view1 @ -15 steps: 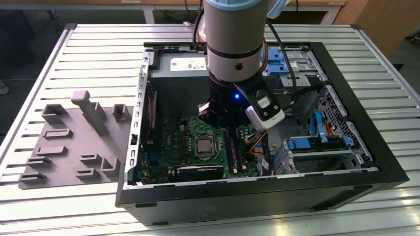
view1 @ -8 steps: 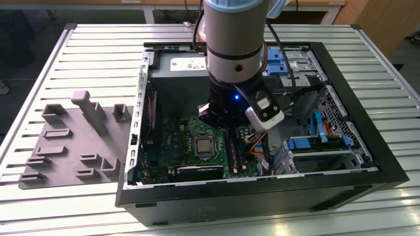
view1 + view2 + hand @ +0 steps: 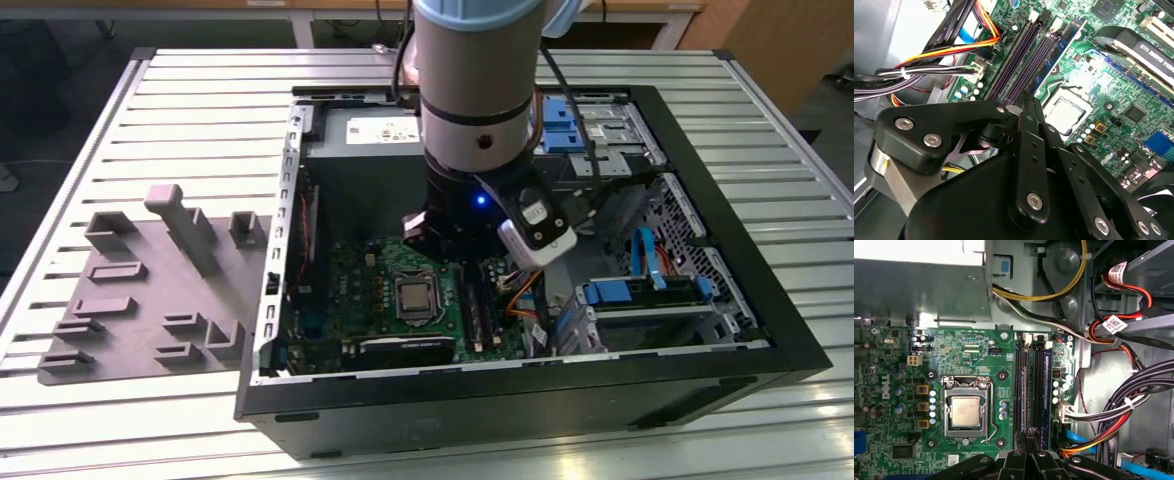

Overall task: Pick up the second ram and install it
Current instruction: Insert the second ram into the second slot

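the arm reaches down into the open computer case. Its gripper hangs just above the memory slots beside the processor. in both wrist views the jaws look clenched together, with nothing visible between them.

a thin blue-green strip stands on edge among the slots, and i take it for the ram stick, already sitting in the board rather than carried. i cannot tell whether it is fully clicked home, or whether the fingertips touch its top edge or only hover close over it.

in the exterior view the grey tray lies on the table at nine o'clock from the case, the exterior view's left. no stick is visible on its raised blocks. bundled cables crowd the far side of the slots from the processor.

such a stick is probably light, stiff and brittle. it is best held by its long bare edges, clear of the chips and the gold contacts, and pushed straight down without twisting.
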Action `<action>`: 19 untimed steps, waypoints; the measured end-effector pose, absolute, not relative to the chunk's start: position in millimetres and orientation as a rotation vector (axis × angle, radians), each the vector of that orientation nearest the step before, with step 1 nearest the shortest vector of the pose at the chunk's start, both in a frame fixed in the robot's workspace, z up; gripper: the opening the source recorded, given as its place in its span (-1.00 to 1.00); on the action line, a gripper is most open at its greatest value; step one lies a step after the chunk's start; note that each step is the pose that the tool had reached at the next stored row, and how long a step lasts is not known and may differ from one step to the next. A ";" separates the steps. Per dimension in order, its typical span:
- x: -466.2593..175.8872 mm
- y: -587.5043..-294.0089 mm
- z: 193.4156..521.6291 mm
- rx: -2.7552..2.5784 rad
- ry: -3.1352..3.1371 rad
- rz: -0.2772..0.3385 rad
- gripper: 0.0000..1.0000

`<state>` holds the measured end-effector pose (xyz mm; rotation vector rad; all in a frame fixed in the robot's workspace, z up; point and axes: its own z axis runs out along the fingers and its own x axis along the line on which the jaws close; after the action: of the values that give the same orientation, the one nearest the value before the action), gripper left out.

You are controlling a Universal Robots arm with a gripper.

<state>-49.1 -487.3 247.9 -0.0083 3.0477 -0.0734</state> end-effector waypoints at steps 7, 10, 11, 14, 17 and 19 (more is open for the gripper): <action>-48.3 -487.3 244.9 -0.009 3.050 -0.073 -0.77; -47.9 -487.3 244.5 -0.008 3.050 -0.070 -0.77; -47.8 -487.3 244.4 -0.008 3.050 -0.063 -0.77; -47.8 -487.3 244.4 -0.007 3.051 -0.043 -0.77; -47.8 -487.3 244.3 -0.006 3.051 -0.019 -0.77; -47.8 -487.2 244.2 -0.006 3.051 -0.016 -0.77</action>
<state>-47.8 -487.2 244.2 -0.0057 3.0508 -0.0161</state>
